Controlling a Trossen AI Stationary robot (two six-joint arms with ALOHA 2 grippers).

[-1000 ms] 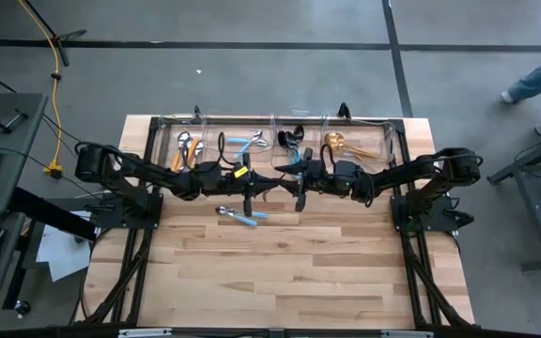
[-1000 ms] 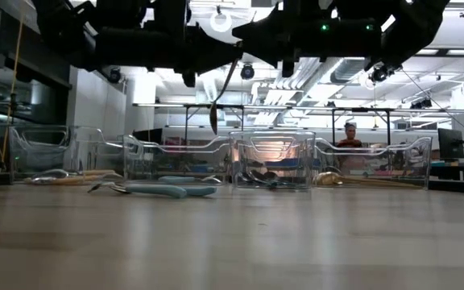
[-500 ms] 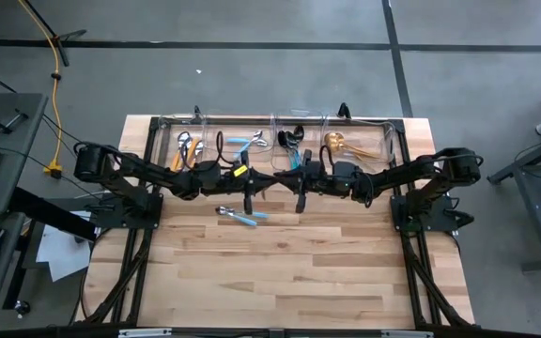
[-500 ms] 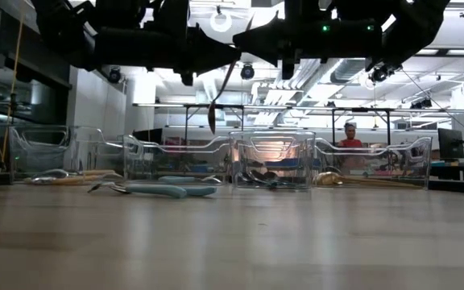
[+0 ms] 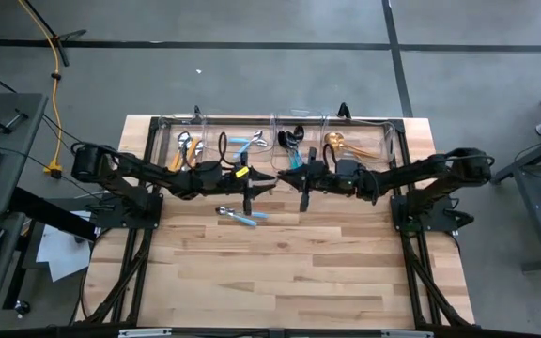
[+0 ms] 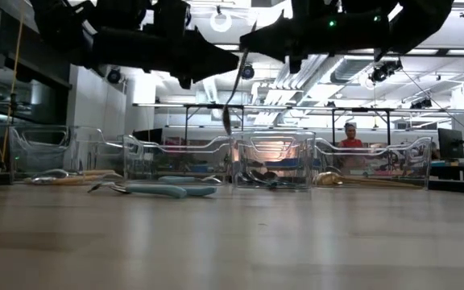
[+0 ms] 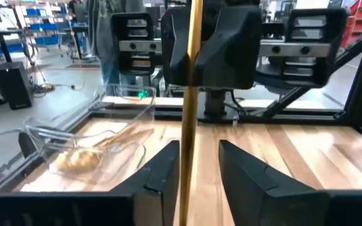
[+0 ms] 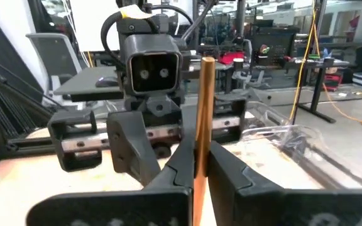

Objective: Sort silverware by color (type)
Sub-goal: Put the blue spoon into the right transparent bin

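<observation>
Overhead camera looks straight down on the pale wooden tabletop [image 5: 280, 272]; a level camera at its edge faces the room. Wrist cameras face each other closely, both sharing the upright gold utensil handle [image 7: 192, 94].

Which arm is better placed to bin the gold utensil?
Right. Its end effector grips the gold utensil, the left end effector is open, and the gold pieces' bin lies on its side.

No readable text or labels
</observation>
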